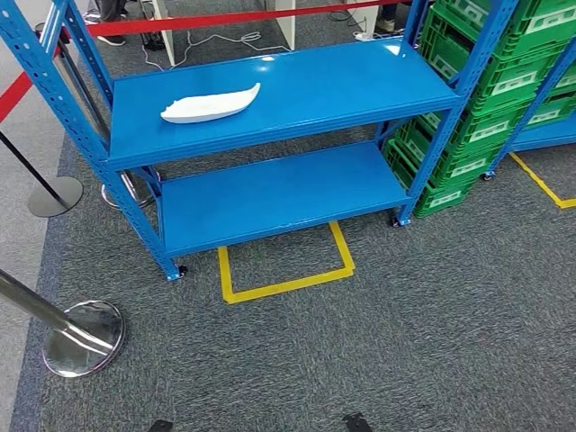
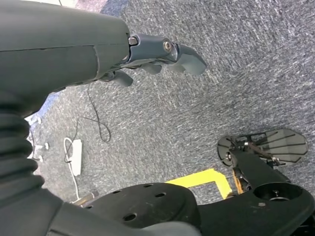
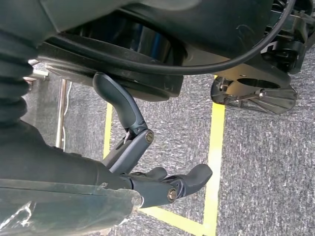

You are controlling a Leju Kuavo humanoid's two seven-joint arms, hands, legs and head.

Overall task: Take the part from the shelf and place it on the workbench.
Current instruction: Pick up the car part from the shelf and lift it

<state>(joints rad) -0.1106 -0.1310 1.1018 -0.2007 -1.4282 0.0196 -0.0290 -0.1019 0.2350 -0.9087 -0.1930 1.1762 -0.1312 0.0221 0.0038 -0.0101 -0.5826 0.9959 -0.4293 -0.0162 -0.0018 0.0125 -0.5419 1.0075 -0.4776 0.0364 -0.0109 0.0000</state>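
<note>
This looks like an industrial test area or warehouse-style workshop. A blue steel shelf rack (image 1: 272, 99) with perforated uprights stands on grey carpet floor (image 1: 408, 342) across the upper half of the frame. At the upper right, green plastic crates (image 1: 502, 81) are stacked high. Yellow tape (image 1: 285, 286) marks a square on the floor at center, with more at the right edge. A red barrier belt (image 1: 224, 18) and chrome stanchion bases (image 1: 83, 337) fence off the left side.
</note>
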